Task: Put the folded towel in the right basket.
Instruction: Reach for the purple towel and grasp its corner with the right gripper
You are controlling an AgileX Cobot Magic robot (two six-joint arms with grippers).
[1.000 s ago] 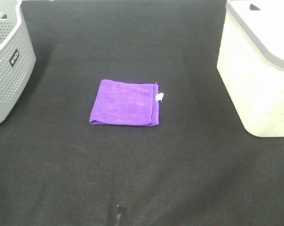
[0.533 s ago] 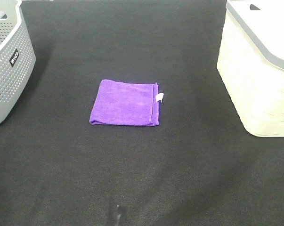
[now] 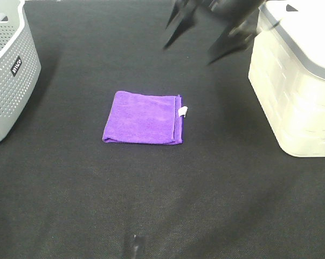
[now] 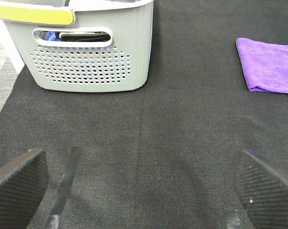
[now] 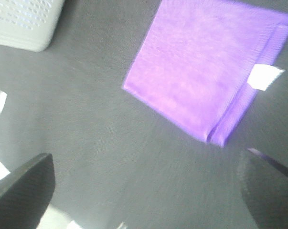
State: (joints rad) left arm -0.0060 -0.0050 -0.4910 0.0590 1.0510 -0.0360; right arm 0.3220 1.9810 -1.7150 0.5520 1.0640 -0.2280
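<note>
Change: right gripper (image 3: pixel 187 54) newly enters overhead view at 1 o'clock of folded purple microfibre towel (image 3: pixel 143 117), jaws spread, motion-blurred | towel flat on black fabric mat (image 3: pixel 162 205), ungrasped | cream plastic right basket (image 3: pixel 291 108) at towel's 3 o'clock | left gripper (image 4: pixel 144 191) spread, empty | approach likely beginning

One folded towel (image 3: pixel 143 125), one grey basket (image 3: pixel 11 91), one cream basket (image 3: pixel 291 108).

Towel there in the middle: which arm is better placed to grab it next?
Right. The right hand hangs open just beyond the towel, beside the right basket, and its camera sees the towel close. The left hand, also open, sits off by the grey basket.
</note>
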